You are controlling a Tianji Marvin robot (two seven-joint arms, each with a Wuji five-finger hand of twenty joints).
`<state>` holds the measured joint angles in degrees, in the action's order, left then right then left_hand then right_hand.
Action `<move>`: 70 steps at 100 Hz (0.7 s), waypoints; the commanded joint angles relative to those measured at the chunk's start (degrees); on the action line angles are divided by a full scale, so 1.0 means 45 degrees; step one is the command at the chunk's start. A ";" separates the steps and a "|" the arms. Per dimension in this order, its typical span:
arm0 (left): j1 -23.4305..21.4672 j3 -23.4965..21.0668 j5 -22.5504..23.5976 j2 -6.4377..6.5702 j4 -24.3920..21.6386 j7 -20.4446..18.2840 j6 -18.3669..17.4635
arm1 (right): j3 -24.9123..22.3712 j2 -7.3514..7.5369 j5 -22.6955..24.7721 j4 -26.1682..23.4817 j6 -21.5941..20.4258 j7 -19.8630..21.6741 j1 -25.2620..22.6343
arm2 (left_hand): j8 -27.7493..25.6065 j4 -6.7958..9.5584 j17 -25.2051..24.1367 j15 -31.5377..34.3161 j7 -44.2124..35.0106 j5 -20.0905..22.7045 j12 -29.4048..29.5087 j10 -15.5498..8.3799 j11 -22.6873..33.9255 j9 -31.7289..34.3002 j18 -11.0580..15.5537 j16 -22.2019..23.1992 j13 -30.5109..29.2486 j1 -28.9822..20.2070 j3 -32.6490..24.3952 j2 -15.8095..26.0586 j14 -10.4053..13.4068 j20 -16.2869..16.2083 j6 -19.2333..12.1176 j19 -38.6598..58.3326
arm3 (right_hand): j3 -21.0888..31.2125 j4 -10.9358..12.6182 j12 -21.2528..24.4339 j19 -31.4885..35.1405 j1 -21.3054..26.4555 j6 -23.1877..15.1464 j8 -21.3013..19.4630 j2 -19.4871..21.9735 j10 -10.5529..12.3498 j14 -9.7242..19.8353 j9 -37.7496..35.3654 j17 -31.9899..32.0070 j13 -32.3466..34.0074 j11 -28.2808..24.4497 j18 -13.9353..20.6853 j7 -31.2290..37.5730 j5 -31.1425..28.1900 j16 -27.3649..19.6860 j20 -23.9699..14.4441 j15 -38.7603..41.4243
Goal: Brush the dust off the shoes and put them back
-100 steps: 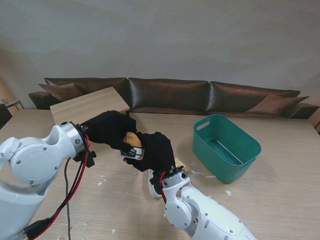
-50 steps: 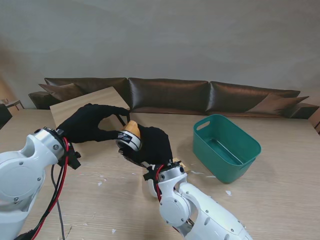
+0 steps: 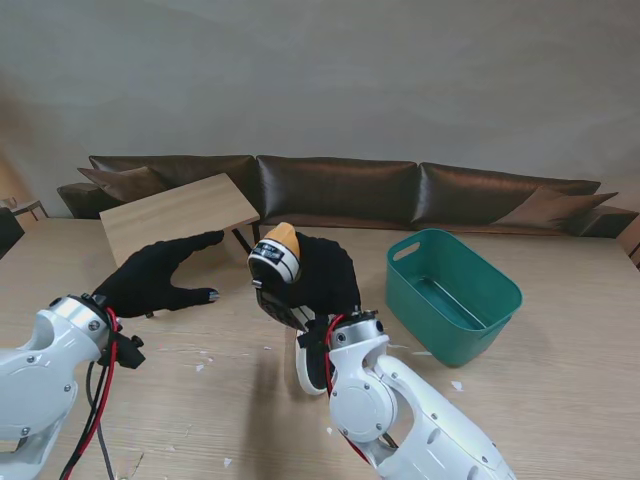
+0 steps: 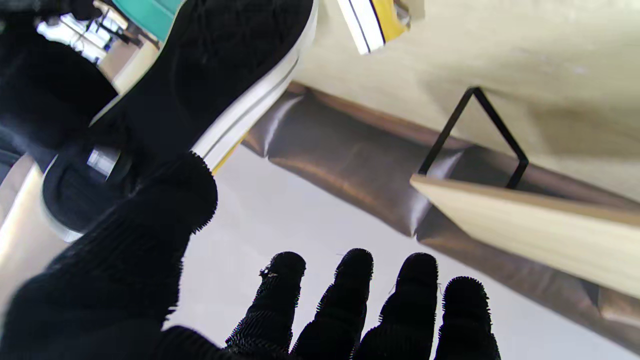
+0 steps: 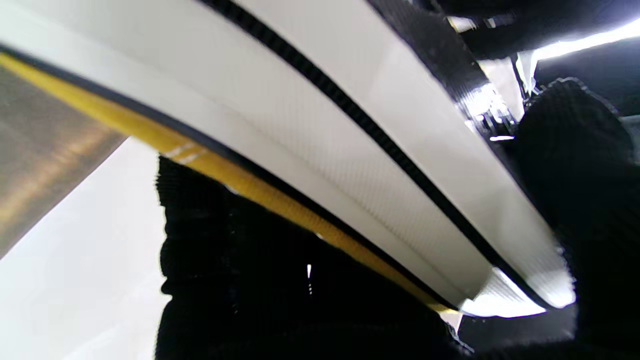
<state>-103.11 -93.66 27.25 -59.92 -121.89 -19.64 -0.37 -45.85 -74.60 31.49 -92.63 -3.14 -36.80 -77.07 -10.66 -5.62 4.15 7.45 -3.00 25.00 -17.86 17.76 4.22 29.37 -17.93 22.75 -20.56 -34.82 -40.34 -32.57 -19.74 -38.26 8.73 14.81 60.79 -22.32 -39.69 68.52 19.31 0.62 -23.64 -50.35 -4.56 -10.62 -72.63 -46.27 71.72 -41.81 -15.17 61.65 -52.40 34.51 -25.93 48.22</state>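
Stand view gives you the clearest read: your right hand [image 3: 318, 282] is wrapped around a shoe [image 3: 277, 258] and holds it lifted off the wooden table [image 3: 520, 400], toe end tipped upward so the dark sole and white sidewall face the camera. That raised shoe sits roughly mid-table, just left of the green basket [image 3: 455, 295], not touching it. A second shoe [image 3: 305, 368] lies on the table nearer to you, directly under the right wrist, with only its white edge showing past the arm.

Your left hand [image 3: 160, 275] is apart from the shoe, off to its left, fingers stretched out and spread, thumb parted from them, holding nothing. Farther from you, beyond that hand, a small light wooden table stands on black legs at the far side in front of the dark sofa [image 3: 400, 190].

Left wrist view confirms it for you: the four gloved fingertips [image 4: 355, 270] stand separated with open air between them, and the shoe [image 4: 200, 85] is close beside the thumb, black sole beside a white sidewall.

Right wrist view is filled by the shoe's [image 5: 310, 130] white sidewall with its black stripe and yellow edge, gloved fingers [image 5: 575, 165] pressed against it on both sides.

Small white flecks [image 3: 205, 360] dot the table near you.
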 commanded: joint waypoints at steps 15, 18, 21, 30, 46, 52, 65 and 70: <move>0.1017 0.1575 -0.0509 -0.0112 0.1669 0.0014 -0.0007 | -0.0572 0.0150 -0.0435 -0.1212 0.0012 0.0702 -0.0311 | 0.0280 -0.0706 -0.0465 -0.0471 0.0290 -0.0645 0.0239 -0.0213 -0.0249 -0.0805 0.0748 -0.0327 0.1182 0.1677 -0.1792 -0.0969 0.0370 -0.0052 -0.0128 -0.0753 | 0.3123 0.0834 -0.0292 0.0026 0.2814 -0.2147 -0.0558 0.1313 0.0708 0.1215 -0.0532 0.1538 0.0703 0.0136 0.0170 0.0582 -0.0406 0.0126 0.0148 0.0407; 0.1194 0.1780 -0.0631 -0.0126 0.1858 0.0073 0.0003 | -0.0639 0.0158 -0.0526 -0.1330 0.0004 0.0750 -0.0362 | 0.0311 -0.0773 -0.0497 -0.0474 0.0301 -0.0651 0.0249 -0.0218 -0.0247 -0.0841 0.0780 -0.0341 0.1213 0.1839 -0.2064 -0.1091 0.0369 -0.0037 -0.0121 -0.0768 | 0.3105 0.0840 -0.0299 0.0025 0.2832 -0.2114 -0.0566 0.1303 0.0682 0.1190 -0.0542 0.1546 0.0708 0.0141 0.0156 0.0566 -0.0405 0.0126 0.0140 0.0401; 0.1370 0.1974 -0.0754 -0.0138 0.2031 0.0118 0.0025 | -0.0704 0.0167 -0.0611 -0.1445 -0.0005 0.0797 -0.0409 | 0.0332 -0.0805 -0.0528 -0.0486 0.0332 -0.0726 0.0256 -0.0217 -0.0258 -0.0887 0.0797 -0.0349 0.1249 0.1938 -0.2157 -0.1152 0.0360 -0.0031 -0.0104 -0.0778 | 0.3097 0.0845 -0.0303 0.0021 0.2839 -0.2102 -0.0572 0.1313 0.0681 0.1183 -0.0546 0.1561 0.0704 0.0145 0.0145 0.0558 -0.0407 0.0124 0.0136 0.0393; 0.1882 0.2498 -0.1041 -0.0159 0.2500 0.0174 0.0056 | -0.0878 0.0184 -0.0814 -0.1737 -0.0037 0.0887 -0.0516 | 0.0327 -0.0952 -0.0574 -0.0485 0.0301 -0.0831 0.0252 -0.0215 -0.0253 -0.0953 0.0824 -0.0354 0.1290 0.2395 -0.2798 -0.1406 0.0314 -0.0023 -0.0013 -0.0784 | 0.3071 0.0851 -0.0310 0.0018 0.2853 -0.2104 -0.0590 0.1341 0.0670 0.1180 -0.0539 0.1571 0.0703 0.0159 0.0131 0.0542 -0.0409 0.0116 0.0126 0.0371; 0.2660 0.3220 -0.1879 -0.0187 0.3081 0.0117 -0.0021 | -0.1057 0.0160 -0.1207 -0.2096 -0.0189 0.0921 -0.0684 | 0.0107 -0.1161 -0.0593 -0.0495 0.0066 -0.0618 0.0218 -0.0205 -0.0232 -0.0885 0.0802 -0.0367 0.1301 0.3085 -0.3681 -0.1911 0.0243 0.0003 -0.0005 -0.0801 | 0.3020 0.0868 -0.0332 0.0007 0.2898 -0.2058 -0.0639 0.1370 0.0651 0.1143 -0.0520 0.1635 0.0700 0.0181 0.0083 0.0508 -0.0399 0.0105 0.0100 0.0326; 0.2877 0.3430 -0.2281 -0.0174 0.3187 -0.0079 -0.0026 | -0.1085 0.0140 -0.1301 -0.2175 -0.0262 0.0876 -0.0736 | 0.0038 -0.1199 -0.0572 -0.0489 -0.0006 -0.0495 0.0208 -0.0225 -0.0218 -0.0850 0.0794 -0.0370 0.1278 0.3124 -0.3819 -0.2051 0.0210 0.0010 -0.0060 -0.0800 | 0.3006 0.0877 -0.0342 0.0004 0.2906 -0.2085 -0.0673 0.1394 0.0652 0.1136 -0.0515 0.1651 0.0703 0.0191 0.0079 0.0491 -0.0397 0.0102 0.0086 0.0306; 0.3281 0.3854 -0.2536 -0.0146 0.3401 -0.0313 -0.0052 | -0.1140 0.0093 -0.1711 -0.2372 -0.0528 0.0856 -0.0918 | -0.0036 -0.1259 -0.0546 -0.0502 -0.0022 -0.0471 0.0198 -0.0236 -0.0223 -0.0865 0.0791 -0.0390 0.1303 0.3373 -0.3940 -0.2054 0.0107 0.0031 -0.0154 -0.0807 | 0.2991 0.0886 -0.0355 -0.0013 0.2933 -0.2056 -0.0712 0.1394 0.0649 0.1095 -0.0505 0.1700 0.0694 0.0205 0.0081 0.0466 -0.0406 0.0104 0.0069 0.0287; 0.3419 0.4003 -0.2822 -0.0156 0.3494 -0.0361 -0.0046 | -0.1164 0.0090 -0.1842 -0.2420 -0.0696 0.0888 -0.0981 | -0.0060 -0.1273 -0.0573 -0.0522 -0.0032 -0.0435 0.0194 -0.0236 -0.0222 -0.0867 0.0786 -0.0406 0.1348 0.3423 -0.4003 -0.2091 0.0082 0.0048 -0.0207 -0.0829 | 0.2971 0.0887 -0.0364 -0.0014 0.2945 -0.2071 -0.0721 0.1426 0.0651 0.1112 -0.0474 0.1710 0.0687 0.0214 0.0074 0.0452 -0.0395 0.0096 0.0061 0.0262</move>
<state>-88.41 -76.36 15.68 -60.14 -106.64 -20.06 -0.45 -50.99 -73.68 23.70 -101.95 -5.00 -33.38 -80.86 -10.57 -9.49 2.59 6.10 -2.88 23.55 -17.10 17.69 3.67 27.00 -16.46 21.37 -18.03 -22.52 -56.56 -39.12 -18.89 -38.17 8.78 12.69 60.79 -22.32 -40.28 68.52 19.40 0.64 -24.23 -50.35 -4.86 -10.62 -72.64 -46.27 71.72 -41.77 -15.19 61.65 -52.40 34.51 -25.90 48.22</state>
